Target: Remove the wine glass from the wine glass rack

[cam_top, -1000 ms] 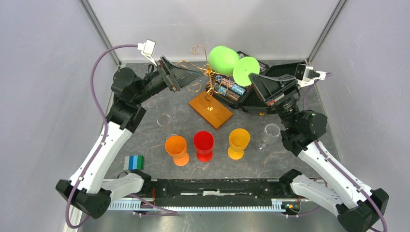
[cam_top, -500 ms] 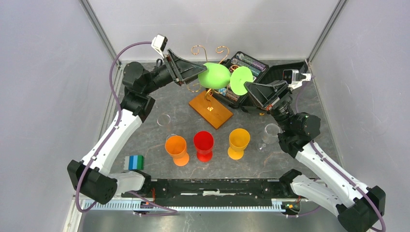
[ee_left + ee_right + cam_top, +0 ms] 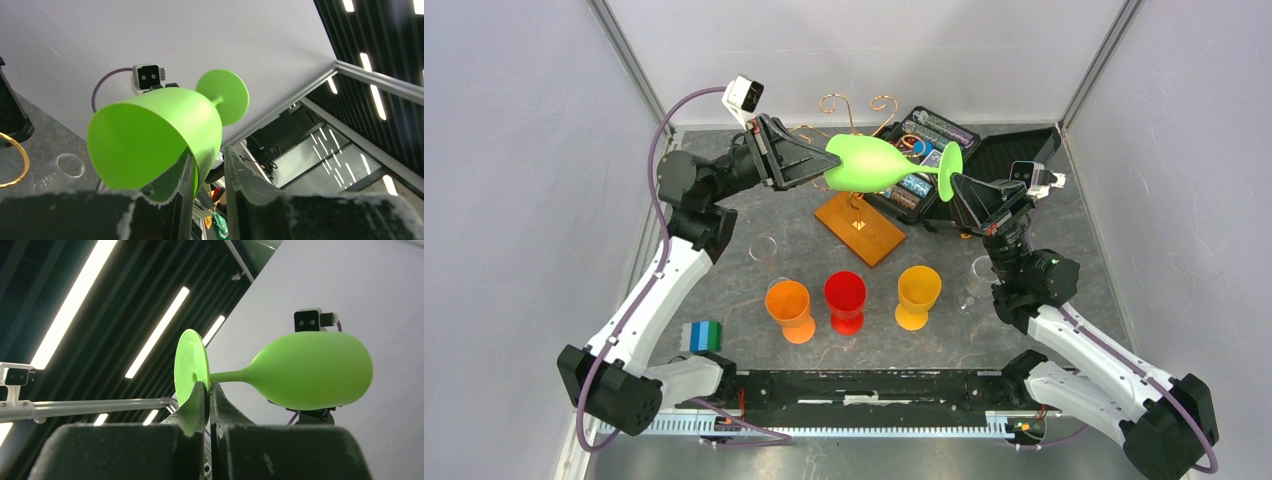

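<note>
**Status: wine glass held by the right arm above the rack**

1. Wine glass. The green wine glass (image 3: 874, 165) lies on its side in the air, clear of the bench (image 3: 724, 270). Its open bowl faces the left arm and its round foot faces the right arm. In the top view it sits over the upper curls of the wine glass rack (image 3: 856, 112). Whether glass and wire touch cannot be determined from that view.

2. Left gripper (image 3: 819, 165). The jaws are parted around the rim of the bowl. The left wrist view shows one finger (image 3: 172, 175) inside the bowl and the other outside the wall.

3. Right gripper (image 3: 959, 190). The jaws pinch the edge of the foot. The right wrist view shows both fingertips (image 3: 197, 395) pressed against opposite faces of the disc. The stem runs level away from them to the bowl.

4. Rack. The gold wire stand is upright in its orange-brown wooden base (image 3: 860, 228), which rests on the bench directly below the glass.

5. Other items.
   - An open black case (image 3: 1004, 150) with coloured contents lies behind the rack, to its right.
   - An orange cup (image 3: 789, 305), a red cup (image 3: 845, 297) and a yellow cup (image 3: 917, 292) stand in a row near the front.
   - One clear glass (image 3: 764, 248) stands left of the row, and another clear glass (image 3: 984, 272) stands to its right.
   - A blue-and-green block (image 3: 703, 336) sits at the front left.
</note>
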`<state>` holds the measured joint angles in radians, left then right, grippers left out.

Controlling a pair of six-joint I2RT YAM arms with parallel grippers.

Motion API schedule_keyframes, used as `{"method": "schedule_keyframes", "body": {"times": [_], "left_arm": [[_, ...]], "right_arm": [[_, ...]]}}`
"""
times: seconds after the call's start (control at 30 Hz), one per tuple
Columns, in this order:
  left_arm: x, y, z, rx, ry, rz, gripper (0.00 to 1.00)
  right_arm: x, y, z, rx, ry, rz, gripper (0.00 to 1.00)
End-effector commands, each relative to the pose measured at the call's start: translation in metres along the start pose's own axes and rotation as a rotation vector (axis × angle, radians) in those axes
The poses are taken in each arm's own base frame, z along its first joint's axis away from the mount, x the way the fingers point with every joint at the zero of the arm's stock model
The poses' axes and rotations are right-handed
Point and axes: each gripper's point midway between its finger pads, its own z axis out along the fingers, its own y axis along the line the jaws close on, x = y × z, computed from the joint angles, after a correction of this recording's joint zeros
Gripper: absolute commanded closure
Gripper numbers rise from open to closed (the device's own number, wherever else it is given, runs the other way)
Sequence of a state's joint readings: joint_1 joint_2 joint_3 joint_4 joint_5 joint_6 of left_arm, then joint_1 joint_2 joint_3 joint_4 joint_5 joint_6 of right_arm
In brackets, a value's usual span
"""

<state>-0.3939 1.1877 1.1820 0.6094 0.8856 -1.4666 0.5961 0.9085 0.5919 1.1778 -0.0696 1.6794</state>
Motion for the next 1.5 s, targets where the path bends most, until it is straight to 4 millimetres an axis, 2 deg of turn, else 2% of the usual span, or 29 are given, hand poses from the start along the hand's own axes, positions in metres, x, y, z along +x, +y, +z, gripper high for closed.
{"method": "schedule_keyframes", "body": {"times": [0.0,0.07,0.23,0.37,0.47,0.63,0.67,1.0,1.03,1.17,1.3,1.37,1.47], "left_arm": [[0.032,-0.06,-0.016,0.145,0.129,0.139,0.89],[0.035,-0.063,-0.018,0.15,0.144,0.159,0.85],[0.041,-0.064,-0.021,0.156,0.173,0.195,0.65],[0.042,-0.062,-0.021,0.159,0.181,0.224,0.61],[0.043,-0.059,-0.021,0.156,0.182,0.258,0.68],[0.04,-0.047,-0.019,0.11,0.173,0.296,0.95],[0.039,-0.044,-0.018,0.097,0.169,0.295,0.98],[0.029,-0.033,-0.019,0.002,0.095,0.377,0.98],[0.026,-0.032,-0.019,-0.015,0.083,0.4,0.98],[0.012,-0.022,-0.022,-0.142,0.019,0.463,0.98],[-0.009,-0.009,-0.041,-0.369,-0.061,0.585,0.98],[-0.019,-0.002,-0.057,-0.5,-0.099,0.642,0.98],[-0.028,0.003,-0.083,-0.667,-0.135,0.712,0.98]], "right_arm": [[-0.02,-0.035,0.002,0.09,-0.101,-0.044,1.0],[-0.021,-0.039,0.002,0.098,-0.104,-0.039,1.0],[-0.02,-0.05,0.004,0.128,-0.096,-0.018,1.0],[-0.019,-0.058,0.004,0.149,-0.092,-0.004,1.0],[-0.019,-0.063,0.004,0.165,-0.094,0.002,1.0],[-0.02,-0.066,0.004,0.171,-0.096,0.015,1.0],[-0.019,-0.068,0.003,0.175,-0.095,0.018,1.0],[-0.018,-0.071,0.001,0.182,-0.09,0.018,0.99],[-0.018,-0.071,0.002,0.182,-0.09,0.014,0.93],[-0.018,-0.069,0.001,0.177,-0.088,-0.032,0.57],[-0.021,-0.065,-0.001,0.179,-0.096,-0.136,0.32],[-0.025,-0.067,-0.004,0.213,-0.111,-0.197,0.26],[-0.034,-0.069,-0.011,0.258,-0.146,-0.285,0.23]]}}
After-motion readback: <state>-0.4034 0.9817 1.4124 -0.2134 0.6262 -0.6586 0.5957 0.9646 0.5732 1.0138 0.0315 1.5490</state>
